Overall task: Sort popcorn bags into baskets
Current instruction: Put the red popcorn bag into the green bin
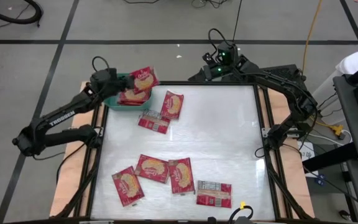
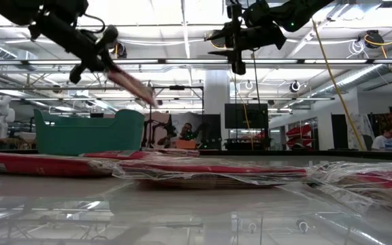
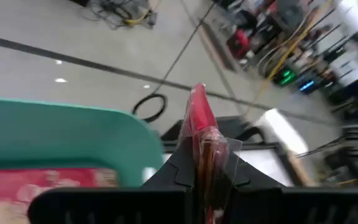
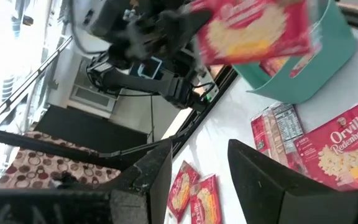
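My left gripper [image 1: 118, 81] is shut on a red popcorn bag [image 1: 145, 78] above the teal-green basket [image 1: 112, 101], which stands at the table's far left corner. Another bag [image 1: 134, 96] lies inside the basket. The low view shows the held bag [image 2: 131, 83] slanting down above the basket [image 2: 90, 133]. Several more bags lie flat on the table, two near the basket [image 1: 171, 104] [image 1: 154, 121] and several along the near edge [image 1: 153, 168]. My right gripper [image 1: 219, 62] hangs open and raised over the far edge, with nothing between its fingers [image 4: 197, 168]. My left gripper pinches the popcorn bag by one end [image 3: 205, 163] between its two fingers. In the left wrist view the bag stands edge-on between them. The bag is lifted clear above the basket, and its free end [image 2: 147, 97] sticks out beyond the fingers, slanting down toward the table's right.
The table's middle and right part [image 1: 222, 137] is bare glossy surface. A black frame rail [image 1: 263, 143] runs along the right edge. Beyond the table the low view shows a room with shelves, screens and a seated person [image 2: 385, 139].
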{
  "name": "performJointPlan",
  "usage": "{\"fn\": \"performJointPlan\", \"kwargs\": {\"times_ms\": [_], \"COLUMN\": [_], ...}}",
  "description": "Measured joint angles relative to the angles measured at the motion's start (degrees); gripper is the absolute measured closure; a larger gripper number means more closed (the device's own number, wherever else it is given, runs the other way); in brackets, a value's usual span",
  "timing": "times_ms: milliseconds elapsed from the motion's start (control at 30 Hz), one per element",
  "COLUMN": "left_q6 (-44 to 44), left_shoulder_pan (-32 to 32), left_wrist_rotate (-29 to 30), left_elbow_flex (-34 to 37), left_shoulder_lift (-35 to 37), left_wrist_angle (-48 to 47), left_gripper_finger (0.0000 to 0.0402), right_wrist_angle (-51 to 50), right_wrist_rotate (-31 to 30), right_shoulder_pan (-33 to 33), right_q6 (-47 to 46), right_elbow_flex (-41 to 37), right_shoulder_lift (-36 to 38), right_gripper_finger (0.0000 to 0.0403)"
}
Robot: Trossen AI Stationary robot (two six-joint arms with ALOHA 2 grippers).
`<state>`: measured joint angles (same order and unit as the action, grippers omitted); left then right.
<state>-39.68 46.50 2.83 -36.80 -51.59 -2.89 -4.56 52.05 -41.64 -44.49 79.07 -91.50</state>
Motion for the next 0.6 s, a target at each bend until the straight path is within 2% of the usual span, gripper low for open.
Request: {"fn": "performJointPlan", "kwargs": {"times_ms": [200, 367, 600], "left_q6": [8.3, 11.4, 14.0], "left_shoulder_pan": [9.0, 18.4, 21.0], "left_wrist_rotate": [-14.7, -27.8, -31.5], "left_elbow_flex": [0.0, 0.0, 0.0], "left_shoulder_lift": [-3.9, -5.9, -2.4], "left_wrist_angle": [5.8, 3.8, -2.6], "left_gripper_finger": [0.0384, 0.0383, 0.0384], "right_wrist_angle": [-0.2, -0.2, -0.2], "right_wrist_rotate": [2.3, 2.3, 3.8], "right_shoulder_pan": [0.1, 0.1, 0.1], "right_q6": [0.6, 0.6, 0.4], "right_elbow_flex": [0.0, 0.0, 0.0], "right_shoulder_lift": [0.0, 0.0, 0.0], "right_gripper_finger": [0.0252, 0.0252, 0.0252]}}
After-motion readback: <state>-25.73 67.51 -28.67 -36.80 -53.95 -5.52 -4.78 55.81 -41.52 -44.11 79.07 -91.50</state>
